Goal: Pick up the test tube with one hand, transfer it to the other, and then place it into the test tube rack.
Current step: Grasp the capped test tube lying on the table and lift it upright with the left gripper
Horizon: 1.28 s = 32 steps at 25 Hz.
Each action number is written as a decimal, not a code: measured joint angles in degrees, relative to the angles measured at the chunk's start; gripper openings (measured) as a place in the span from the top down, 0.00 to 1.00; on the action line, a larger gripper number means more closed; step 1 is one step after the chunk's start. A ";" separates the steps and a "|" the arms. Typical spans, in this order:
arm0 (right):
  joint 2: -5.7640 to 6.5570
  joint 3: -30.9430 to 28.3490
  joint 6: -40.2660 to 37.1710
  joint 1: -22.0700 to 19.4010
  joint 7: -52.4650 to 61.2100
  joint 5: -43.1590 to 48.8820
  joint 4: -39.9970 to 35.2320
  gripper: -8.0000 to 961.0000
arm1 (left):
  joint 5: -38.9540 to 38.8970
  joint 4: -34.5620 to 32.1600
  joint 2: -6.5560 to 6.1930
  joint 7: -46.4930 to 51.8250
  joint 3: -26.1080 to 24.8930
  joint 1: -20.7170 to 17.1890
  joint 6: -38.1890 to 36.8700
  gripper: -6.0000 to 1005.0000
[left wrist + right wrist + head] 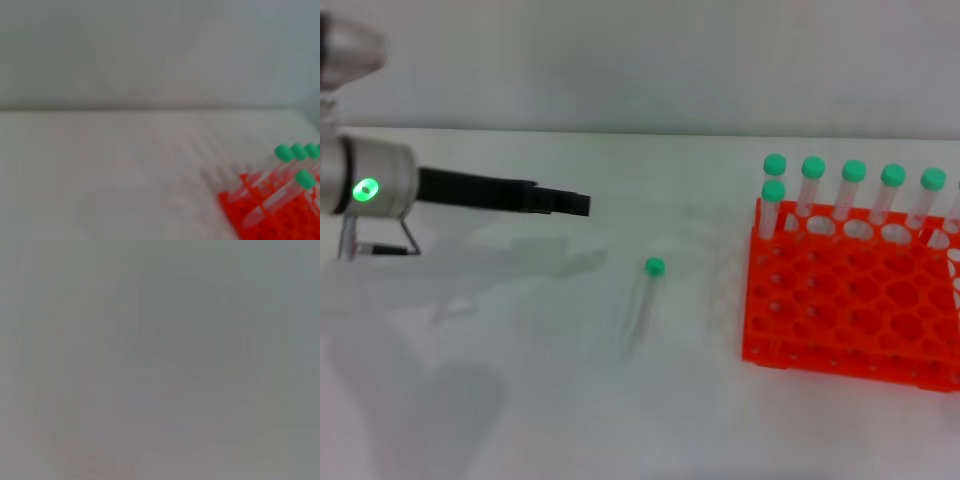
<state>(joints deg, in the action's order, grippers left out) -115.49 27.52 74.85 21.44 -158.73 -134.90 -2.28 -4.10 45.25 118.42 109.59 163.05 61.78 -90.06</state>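
The left gripper's (582, 204) jaws are open, though they look like one flat black blade, holding nothing; I cannot tell more than that from the head view. It hangs above the table (520, 380), well left of the rack (850, 300) and up-left of the tube (642, 300). The right gripper is not in view.

The tube lies flat on the table, left of the rack and apart from it, green cap (654, 266) pointing away from the robot. Six capped tubes (853, 190) stand along the rack's far row.

The tube is probably light, stiff, smooth and prone to rolling. A grip across the mid-body, nearer the cap, would leave the lower end free for the other gripper.
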 joint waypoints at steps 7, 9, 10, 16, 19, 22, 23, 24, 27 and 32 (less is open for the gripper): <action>-0.01 -0.01 -0.41 0.69 0.00 0.01 0.00 0.09 | 21.00 -4.68 0.42 16.85 0.06 11.81 6.08 0.27; -0.03 -0.01 -0.57 0.76 0.00 0.02 0.00 0.09 | 26.18 -8.85 0.43 22.12 0.08 14.22 9.55 0.27; -0.11 -0.01 -1.22 0.91 0.00 0.00 0.00 0.09 | 27.51 -10.78 0.41 23.90 0.08 15.00 10.96 0.27; -0.17 -0.01 -1.66 1.00 0.00 -0.20 0.00 0.09 | 32.84 -20.19 0.42 32.09 0.08 17.20 18.03 0.27; -0.18 -0.01 -1.67 0.99 0.00 -0.32 0.00 0.09 | 35.20 -24.74 0.41 35.03 0.07 17.46 21.12 0.27; -0.18 -0.01 -1.67 0.97 0.00 -0.37 0.00 0.09 | 37.71 -27.59 0.43 37.87 0.02 17.53 22.82 0.27; -0.18 -0.01 -1.67 0.98 0.00 -0.37 0.00 0.09 | 38.40 -28.06 0.47 38.80 0.00 17.53 23.12 0.27; -0.18 -0.01 -1.67 0.98 0.00 -0.37 0.00 0.09 | 38.98 -28.39 0.49 39.68 0.00 17.47 23.34 0.27; -0.17 -0.01 -1.66 1.01 0.00 -0.37 0.00 0.09 | 39.67 -29.08 0.55 41.05 -0.01 17.10 23.40 0.27; -0.18 -0.01 -1.73 1.22 0.00 -0.37 0.00 0.09 | 41.15 -29.94 0.58 42.72 -0.01 16.51 23.56 0.27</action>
<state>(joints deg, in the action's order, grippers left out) -115.66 27.51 73.12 22.66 -158.73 -135.27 -2.28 37.06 15.31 119.00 152.31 163.03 78.28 -66.50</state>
